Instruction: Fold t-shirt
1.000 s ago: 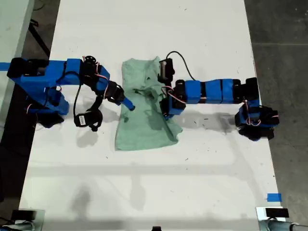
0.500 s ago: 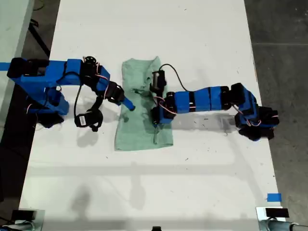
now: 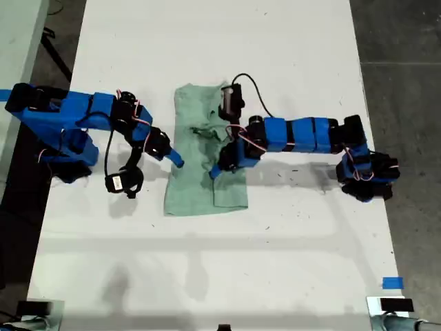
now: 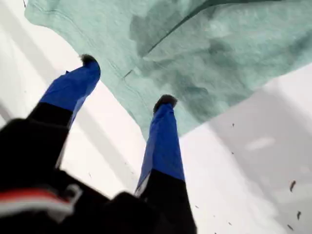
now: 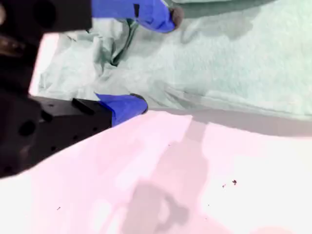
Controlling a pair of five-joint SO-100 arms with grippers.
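Note:
The pale mint-green t-shirt (image 3: 193, 186) lies on the white table (image 3: 275, 276), with its exterior-right side folded over into a narrower strip and wrinkles near its middle. My first gripper (image 3: 217, 169), on the arm reaching in from the exterior view's right, hovers open over the folded flap. In the first wrist view this gripper (image 4: 126, 80) straddles a hemmed corner of the shirt (image 4: 219, 58) and holds nothing. My second gripper (image 3: 176, 160) sits at the shirt's exterior-left edge. In its own view it (image 5: 155, 61) is open, one fingertip (image 5: 136, 105) at the cloth's (image 5: 234, 63) edge.
Both arm bases stand at the table's sides in the exterior view, one at the left (image 3: 65, 145) and one at the right (image 3: 365, 172). Dark floor (image 3: 406, 69) lies past the table's right edge. A blue tape mark (image 3: 392, 283) sits near the bottom right.
My first gripper dragged the shirt's exterior-right side over toward the left, folding it, then let go and drew back slightly. My second gripper slid off the cloth toward the exterior view's left.

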